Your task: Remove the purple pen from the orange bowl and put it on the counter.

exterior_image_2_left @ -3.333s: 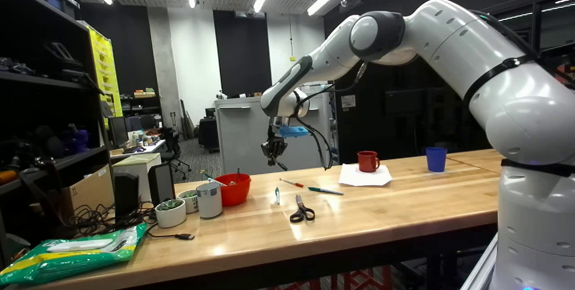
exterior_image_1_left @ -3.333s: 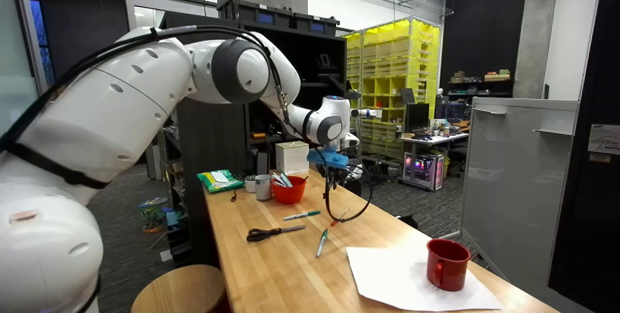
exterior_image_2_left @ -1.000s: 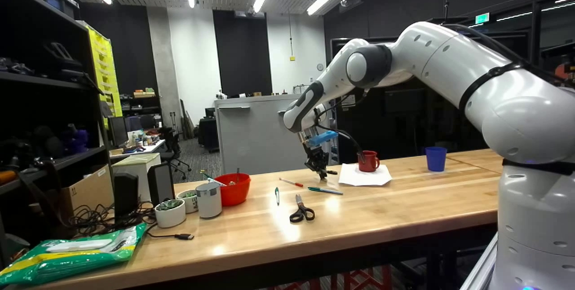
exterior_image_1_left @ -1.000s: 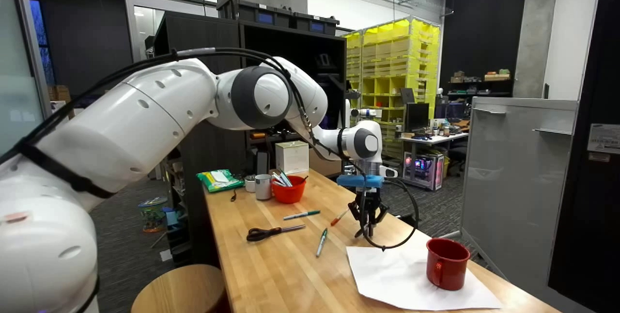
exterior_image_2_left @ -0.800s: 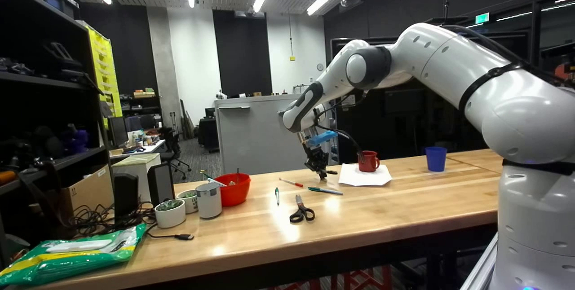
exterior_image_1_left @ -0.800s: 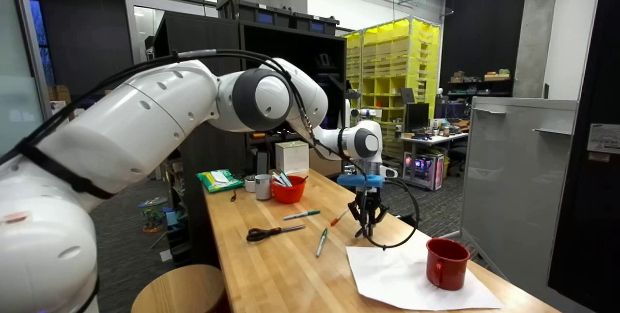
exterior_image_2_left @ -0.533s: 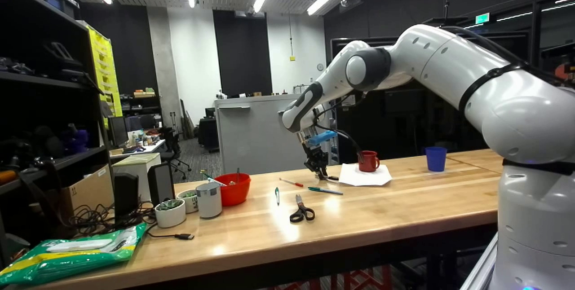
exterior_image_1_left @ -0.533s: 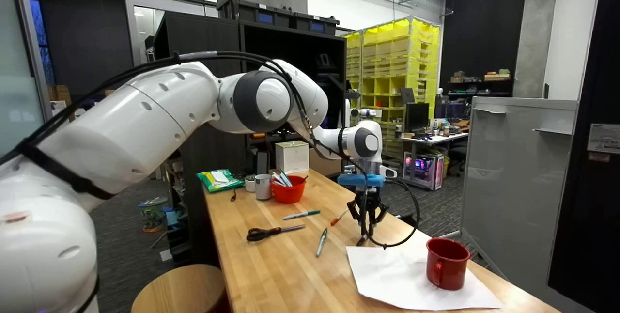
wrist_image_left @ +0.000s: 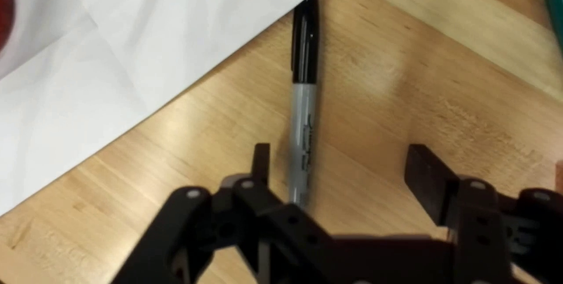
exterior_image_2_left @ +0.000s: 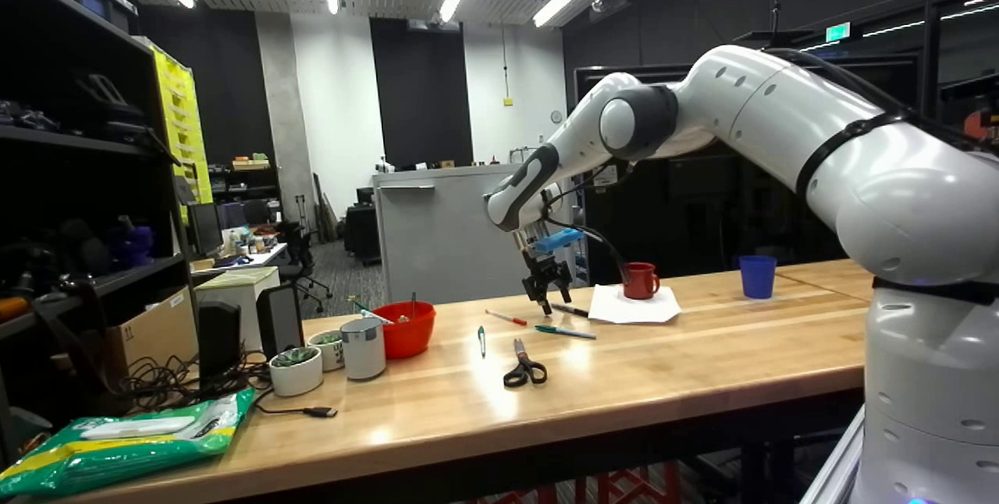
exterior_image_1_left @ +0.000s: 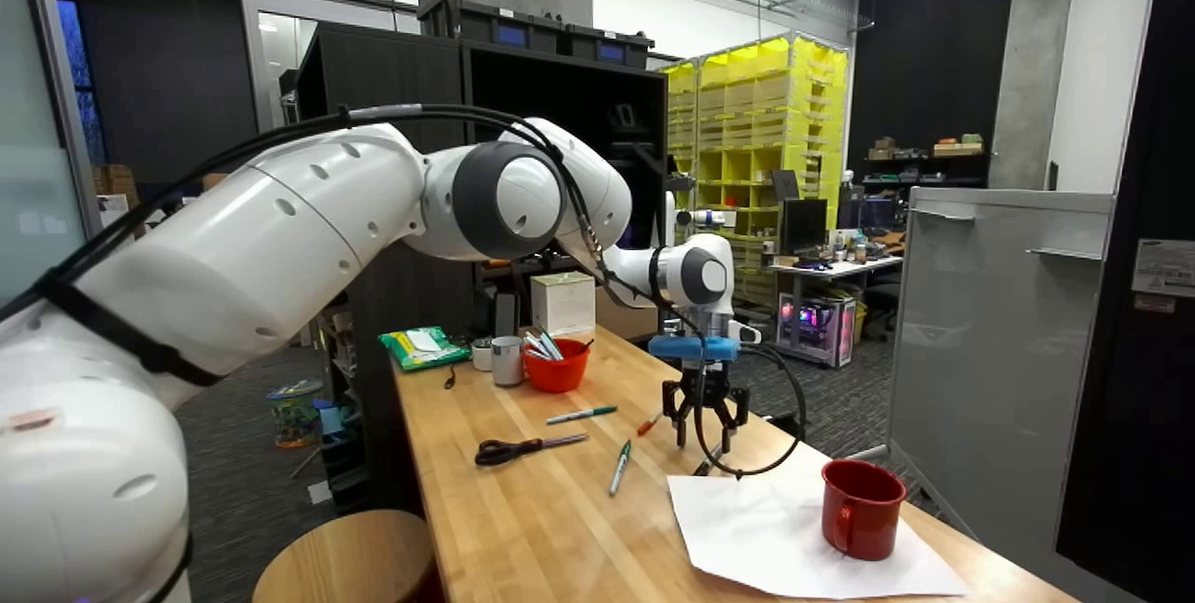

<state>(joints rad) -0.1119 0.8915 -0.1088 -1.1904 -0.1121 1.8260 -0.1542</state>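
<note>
Release step, by my read; placing looks done. The gripper (wrist_image_left: 339,161) has its fingers spread, with a gap on both sides of the black-capped Sharpie-style marker (wrist_image_left: 303,117); nothing pinched. In the wrist view the marker sits closer to the left finger, not touching. Its rear end is hidden by the gripper.

Marker lies on bare wood of the counter (exterior_image_1_left: 532,519), cap end at the edge of the white paper sheet (exterior_image_1_left: 747,538); can't tell if they touch. In an exterior view it's well apart from the orange bowl (exterior_image_1_left: 557,375) at the far left, which holds other pens (exterior_image_1_left: 545,347). A green-capped marker (exterior_image_1_left: 621,468) and a red-capped pen (exterior_image_1_left: 647,426) lie to its left.

Caveat: task says purple; cap reads black to me. I'd still take it as the target, being the one between the fingers.

Next: straight up, no closing, until the tips are above the barrel, then back off. Sideways first would likely have the closer finger nudge the marker, and a round barrel may roll. Also mind the cable loop (exterior_image_1_left: 740,472) hanging low by the paper; a swing right toward the dark red mug (exterior_image_1_left: 864,514) could snag it.
</note>
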